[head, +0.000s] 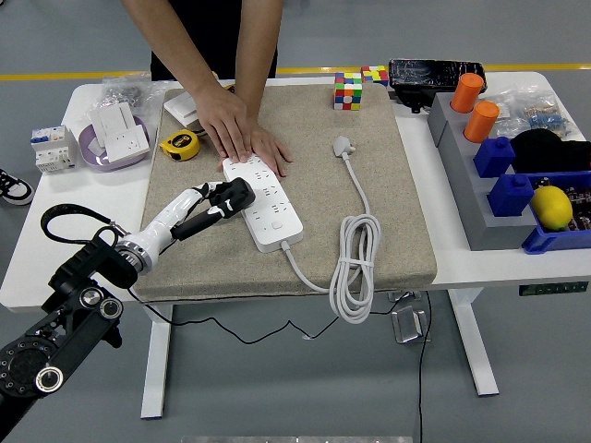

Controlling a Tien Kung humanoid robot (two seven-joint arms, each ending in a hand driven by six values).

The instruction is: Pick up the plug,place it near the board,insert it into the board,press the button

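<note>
Left hand [214,205]: left of centre, fingers open at the black plug [233,196].
Plug: seated at the left edge of the white power strip [263,203], touching it.
Power strip: lies diagonally on the beige mat [388,185], centre frame.
Person's hand [242,134]: pressed flat on the strip's far end.

The robot's black left arm rises from the frame's lower left, its white five-fingered left hand [211,201] left of centre, fingers [218,209] open.
</note>
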